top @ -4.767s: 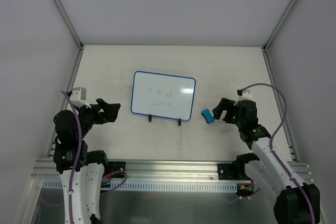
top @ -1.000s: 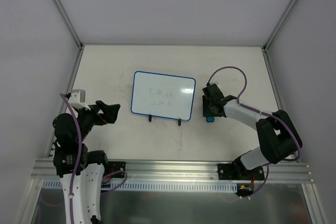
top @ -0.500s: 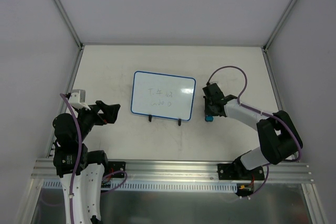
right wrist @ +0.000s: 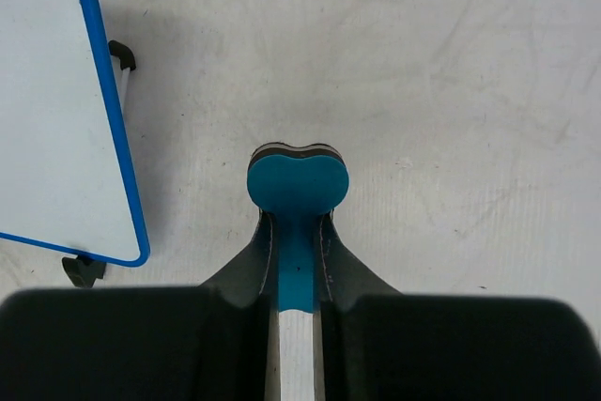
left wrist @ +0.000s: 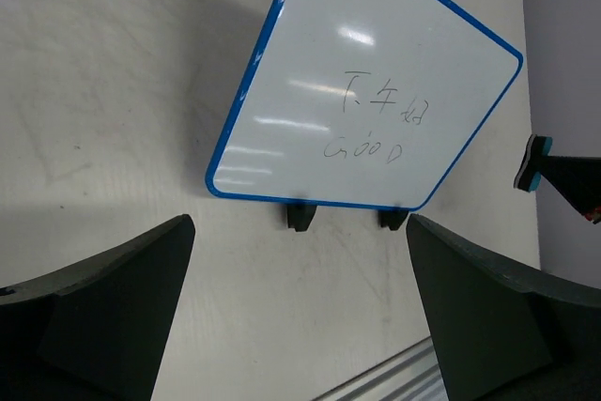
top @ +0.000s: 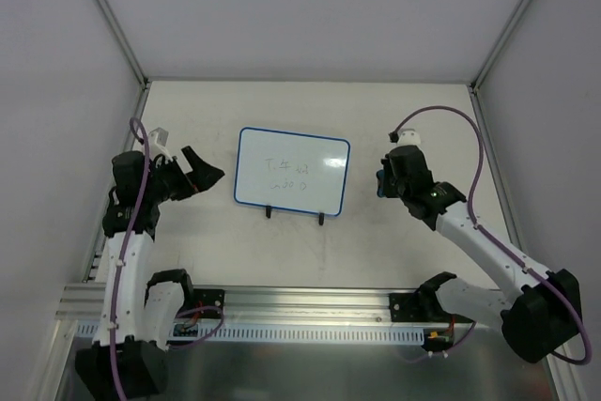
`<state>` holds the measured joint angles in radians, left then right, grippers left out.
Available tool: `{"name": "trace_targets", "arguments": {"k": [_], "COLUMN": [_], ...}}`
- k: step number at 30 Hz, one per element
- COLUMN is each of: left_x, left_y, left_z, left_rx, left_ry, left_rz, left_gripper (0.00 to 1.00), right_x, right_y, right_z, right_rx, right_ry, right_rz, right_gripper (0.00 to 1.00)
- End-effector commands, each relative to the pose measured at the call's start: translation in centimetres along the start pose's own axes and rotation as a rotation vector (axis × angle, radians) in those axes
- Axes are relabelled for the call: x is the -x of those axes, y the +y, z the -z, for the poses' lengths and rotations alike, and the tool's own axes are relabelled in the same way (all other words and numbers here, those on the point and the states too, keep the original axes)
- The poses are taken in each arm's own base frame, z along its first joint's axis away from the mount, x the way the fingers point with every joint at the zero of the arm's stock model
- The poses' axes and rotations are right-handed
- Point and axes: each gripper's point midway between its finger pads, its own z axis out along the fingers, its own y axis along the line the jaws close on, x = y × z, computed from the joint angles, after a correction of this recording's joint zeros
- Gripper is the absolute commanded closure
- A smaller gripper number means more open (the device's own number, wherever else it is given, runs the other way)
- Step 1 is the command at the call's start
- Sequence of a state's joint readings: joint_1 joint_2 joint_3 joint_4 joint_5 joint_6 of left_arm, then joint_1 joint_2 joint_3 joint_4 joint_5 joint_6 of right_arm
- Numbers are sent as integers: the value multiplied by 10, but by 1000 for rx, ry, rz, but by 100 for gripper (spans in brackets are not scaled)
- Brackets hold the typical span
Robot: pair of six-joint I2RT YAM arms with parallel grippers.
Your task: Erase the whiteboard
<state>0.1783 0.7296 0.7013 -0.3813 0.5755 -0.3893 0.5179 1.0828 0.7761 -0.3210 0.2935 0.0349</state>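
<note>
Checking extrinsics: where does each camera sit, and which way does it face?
Top external: above and behind the bases, looking down at the table; left arm and right arm show.
Left wrist: on the left arm, facing the whiteboard; open left gripper frames it.
Right wrist: looks down past the right gripper, shut on the eraser.
Shared: all three see the whiteboard.
</note>
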Motion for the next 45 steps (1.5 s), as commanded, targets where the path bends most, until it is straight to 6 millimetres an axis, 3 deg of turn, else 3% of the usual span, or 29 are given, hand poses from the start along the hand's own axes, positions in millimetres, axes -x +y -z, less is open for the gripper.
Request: {"name": "trace_targets", "arguments": {"k": [1,4,5,6,9,12,14,15,19,24,27,37,45], "left_x": [34,51,54,65,82,96,94,98,84,59,49,27,18], "left_y": [-18,-38,-35,-48,-53,-48,-33,-30,10,24,23,-12,-21], "left_z": [-25,-38,-50,-50,-61,-76,-96,-104,-145,-164,-165,-162,-166], "left_rx": [-127,-263,-286,-348,-402,-411,-402,-401,-364,-421,-465,-607,-626], "left_ry": [-17,17,50,65,91,90,133,139,179,223,223,272,305], "left_rz": [62,65,81,51,-2,-59,-25,-26,-36,-85,-100,-155,-153], "left_gripper": [1,1,1,1,1,1,1,1,1,1,1,4,19], "right_x": [16,18,24,25,23,17,20,12,5,4,3,0,-1], "right_y": [-4,0,2,3,9,14,19,19,26,27,28,31,31], "right_z": [7,12,12,13,14,11,10,5,-1,-2,0,3,2], "right_rx": [-11,30,44,56,105,148,176,178,212,226,237,267,266], "right_ry": [-76,-130,-165,-180,-234,-260,-291,-275,-258,-281,-292,-298,-293], "right_rz": [34,6,-8,-12,-32,-37,-44,-39,-32,-37,-38,-35,-29], "right_gripper": [100,100,100,100,100,100,100,100,100,100,100,100,100]}}
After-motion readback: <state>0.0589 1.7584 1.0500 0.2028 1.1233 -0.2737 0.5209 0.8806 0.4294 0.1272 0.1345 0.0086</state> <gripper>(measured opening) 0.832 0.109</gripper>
